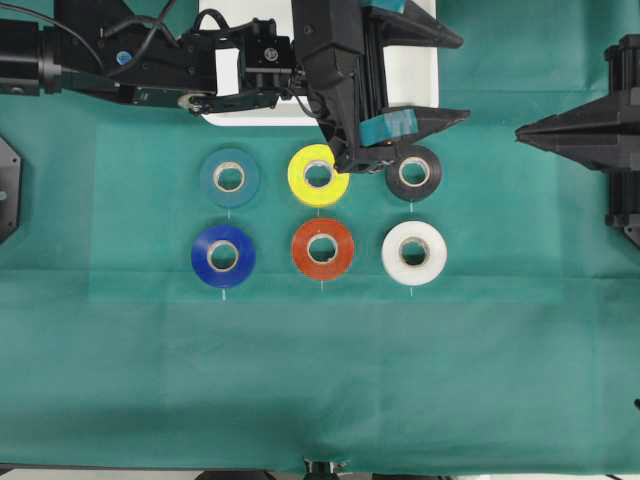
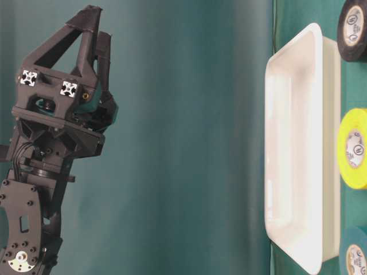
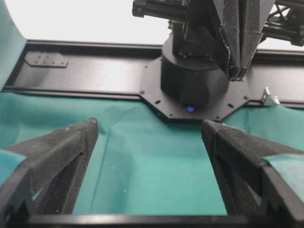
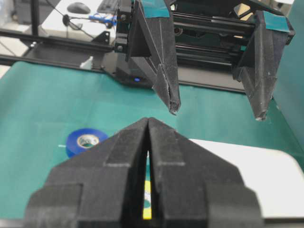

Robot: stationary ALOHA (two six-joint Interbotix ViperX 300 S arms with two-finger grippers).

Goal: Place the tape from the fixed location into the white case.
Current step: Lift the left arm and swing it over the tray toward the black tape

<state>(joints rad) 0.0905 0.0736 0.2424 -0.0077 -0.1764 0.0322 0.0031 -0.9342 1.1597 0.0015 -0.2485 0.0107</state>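
Green cloth covers the tabletop (image 1: 320, 380), and six rolls of tape lie on it in two rows of three. In the far row sit a teal roll (image 1: 229, 177), a yellow roll (image 1: 318, 175) and the black tape (image 1: 414, 173); in the near row a dark blue roll (image 1: 223, 256), an orange-red roll (image 1: 322, 249) and a white roll (image 1: 414, 253). Each roll lies flat, apart from its neighbours.

Beyond the far row lies the white case (image 1: 424, 85), largely hidden in the overhead view by the left arm. From table level its rim and inside show, with nothing visible in it.

The left gripper (image 1: 450, 78) hangs over the case and the far row with its fingers (image 1: 440, 117) spread wide and nothing between them. One finger lies over the edge of the black tape in the overhead view; it does not touch the roll.

The right gripper (image 1: 520, 131) is at the right edge, well apart from the rolls, its fingers (image 4: 149, 142) pressed together and holding nothing.
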